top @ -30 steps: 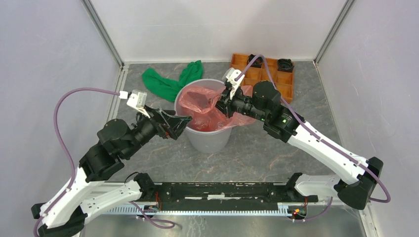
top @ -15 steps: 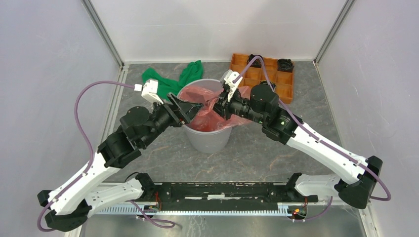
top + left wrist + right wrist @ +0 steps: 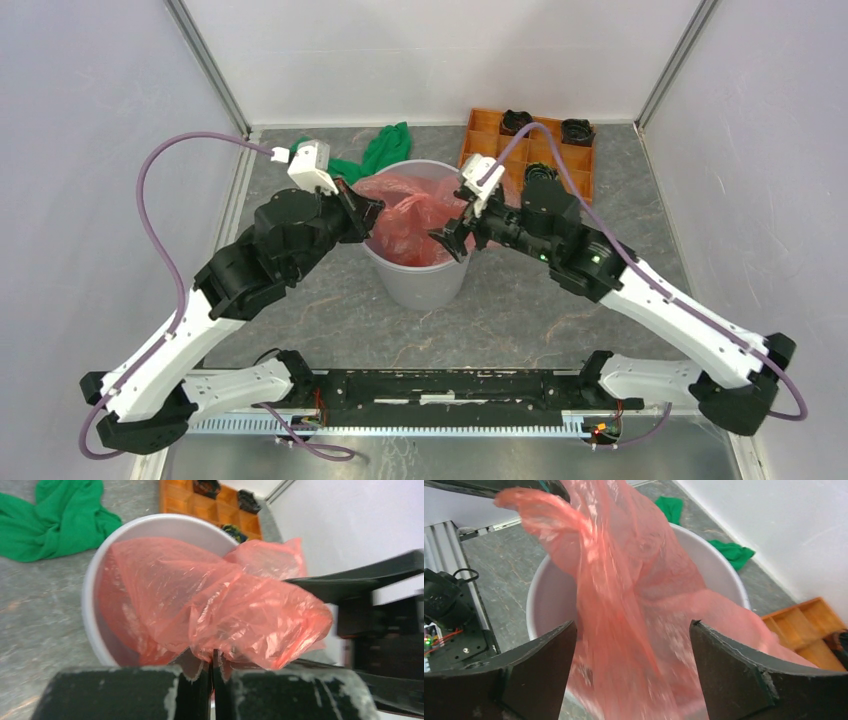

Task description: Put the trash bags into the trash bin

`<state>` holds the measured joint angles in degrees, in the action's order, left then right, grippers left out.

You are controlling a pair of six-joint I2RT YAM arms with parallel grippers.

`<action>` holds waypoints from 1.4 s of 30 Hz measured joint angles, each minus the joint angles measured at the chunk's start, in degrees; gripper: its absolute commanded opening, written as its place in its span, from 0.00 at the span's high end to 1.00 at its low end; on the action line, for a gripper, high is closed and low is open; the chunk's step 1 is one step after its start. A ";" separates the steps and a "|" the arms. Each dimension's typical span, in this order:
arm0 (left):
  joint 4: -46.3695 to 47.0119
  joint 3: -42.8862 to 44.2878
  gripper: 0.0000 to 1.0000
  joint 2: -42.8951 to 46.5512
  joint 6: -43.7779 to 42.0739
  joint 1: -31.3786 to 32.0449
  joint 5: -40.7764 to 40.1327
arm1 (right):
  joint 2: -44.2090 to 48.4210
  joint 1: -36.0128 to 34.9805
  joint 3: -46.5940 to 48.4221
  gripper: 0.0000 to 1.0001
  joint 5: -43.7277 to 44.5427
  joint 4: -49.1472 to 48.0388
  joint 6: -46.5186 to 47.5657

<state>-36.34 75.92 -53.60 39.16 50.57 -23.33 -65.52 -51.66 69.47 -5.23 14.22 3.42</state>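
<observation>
The red-orange trash bag (image 3: 405, 215) lies bunched in the mouth of the light grey trash bin (image 3: 418, 282), part of it rising above the rim. At the bin's left rim, my left gripper (image 3: 374, 210) is shut on a fold of the bag (image 3: 225, 605), with the film pinched between its tips (image 3: 214, 661). My right gripper (image 3: 449, 244) hovers over the bin's right side and is open. In the right wrist view the bag (image 3: 624, 580) hangs loose between its spread fingers (image 3: 631, 647), which are not clamping it. The bin's rim (image 3: 535, 597) curves below.
A green cloth (image 3: 378, 152) lies on the table behind the bin to the left. An orange-brown compartment tray (image 3: 575, 165) with dark items sits at the back right. Walls close in the table on three sides.
My left gripper shifted a little at the bin's left rim and shut on the bag. My right gripper opened, let go of the bag and drew back slightly to the right.
</observation>
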 measured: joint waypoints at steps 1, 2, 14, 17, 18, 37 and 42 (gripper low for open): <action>-1.16 0.37 0.98 -0.37 -1.18 -0.46 0.26 | 1.33 0.00 0.00 0.02 0.55 1.07 0.63; -1.95 0.52 0.98 -0.63 -2.16 -0.98 0.59 | 2.69 0.00 0.00 0.02 1.07 1.73 1.01; -5.31 -3.67 0.98 -4.87 -11.89 -20.24 21.55 | 13.25 0.00 -2.75 0.16 8.17 2.03 1.75; -3.72 -4.79 0.98 -4.13 -13.42 -21.33 26.80 | 9.86 0.00 -4.15 0.26 6.01 1.68 0.66; -3.04 -5.35 0.98 -3.69 -13.66 -21.42 28.06 | 8.22 0.00 -4.31 0.31 4.92 1.51 0.28; 3.65 -9.88 0.98 3.65 -14.43 -21.57 32.68 | -0.48 -1.53 -0.90 0.99 -8.79 1.95 -6.19; 2.78 -9.88 0.98 4.17 -14.14 -21.57 30.36 | 6.03 -1.53 0.20 0.88 -8.41 4.35 -5.29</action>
<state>-33.56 66.04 -49.43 25.02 28.99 7.03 -59.48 -53.19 69.67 -13.65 18.57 -1.87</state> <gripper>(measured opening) 0.029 0.014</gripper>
